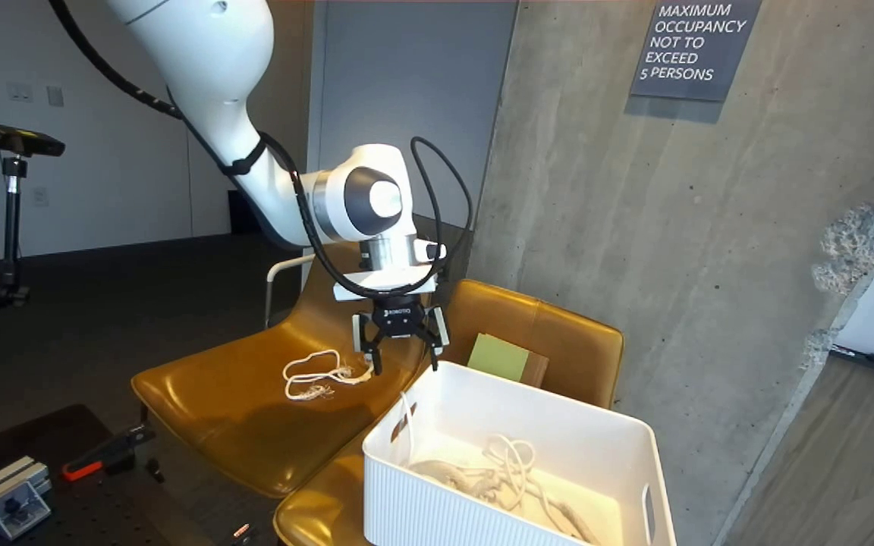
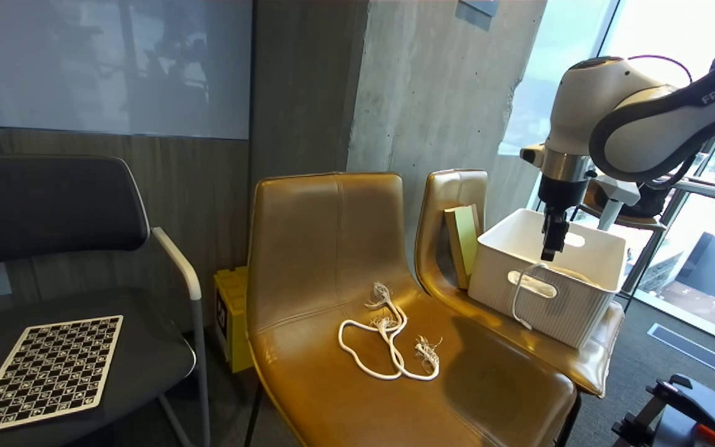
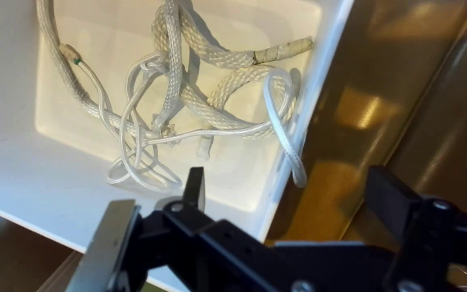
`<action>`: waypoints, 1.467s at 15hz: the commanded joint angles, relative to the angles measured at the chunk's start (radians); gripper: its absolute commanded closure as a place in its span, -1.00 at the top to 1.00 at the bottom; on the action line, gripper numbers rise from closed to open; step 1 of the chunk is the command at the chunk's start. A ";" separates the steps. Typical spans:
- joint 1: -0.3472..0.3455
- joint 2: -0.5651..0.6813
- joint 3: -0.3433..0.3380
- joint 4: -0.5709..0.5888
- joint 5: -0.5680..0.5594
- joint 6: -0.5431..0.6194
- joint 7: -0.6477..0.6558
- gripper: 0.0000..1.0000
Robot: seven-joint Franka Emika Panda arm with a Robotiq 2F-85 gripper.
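Braided cream ropes (image 3: pixel 174 69) in white ribbed bin (image 1: pixel 444 508), thin white cord (image 3: pixel 281 127) looped over rim, gripper (image 1: pixel 406 369) spread wide

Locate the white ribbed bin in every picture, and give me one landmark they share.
In an exterior view, the white ribbed bin sits low, right of centre, cut off by the lower edge.
In an exterior view, the bin stands right of centre, mid-height.
In the wrist view, the bin fills the upper left.
Shared landmark: the thin white cord hung over the bin's side.

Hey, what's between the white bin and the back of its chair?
A green and brown block leans there, beside the bin; both exterior views show it.
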 commanded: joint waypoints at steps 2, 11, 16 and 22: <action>0.064 -0.008 -0.014 -0.045 -0.157 0.037 0.088 1.00; 0.087 0.081 -0.008 -0.015 -0.319 0.027 0.212 1.00; 0.091 0.116 -0.006 -0.003 -0.357 0.023 0.256 1.00; 0.091 0.128 -0.006 0.012 -0.387 0.017 0.285 0.24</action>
